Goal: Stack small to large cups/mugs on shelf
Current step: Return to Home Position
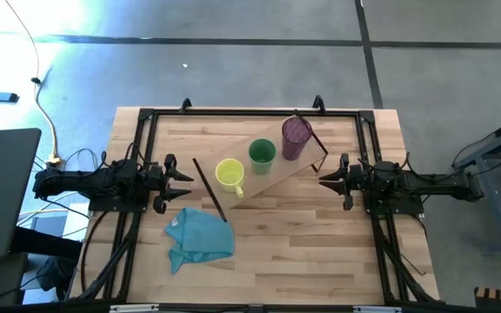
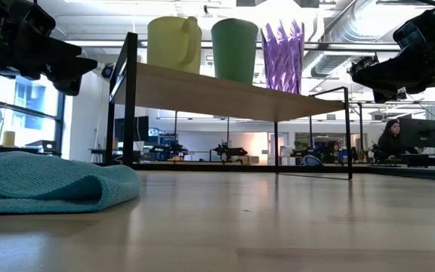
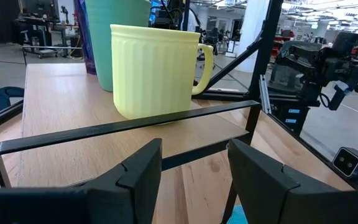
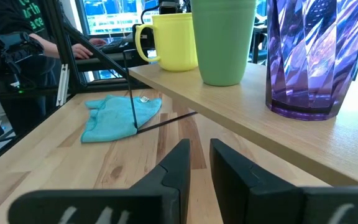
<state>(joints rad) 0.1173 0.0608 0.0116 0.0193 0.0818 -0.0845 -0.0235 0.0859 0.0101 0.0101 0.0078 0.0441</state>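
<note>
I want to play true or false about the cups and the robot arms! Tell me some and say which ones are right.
1. The yellow mug, green cup and purple tumbler all stand on the shelf. True.
2. The green cup is at one end of the row. False: it stands in the middle, between the mug and the tumbler.
3. The teal cloth lies on the shelf. False: it lies on the table, beside the shelf's yellow-mug end.
4. The left gripper holds nothing. True: its fingers are open and empty.
5. The purple tumbler is lying on its side. False: it stands upright.
6. The right gripper touches no cup. True.
</note>
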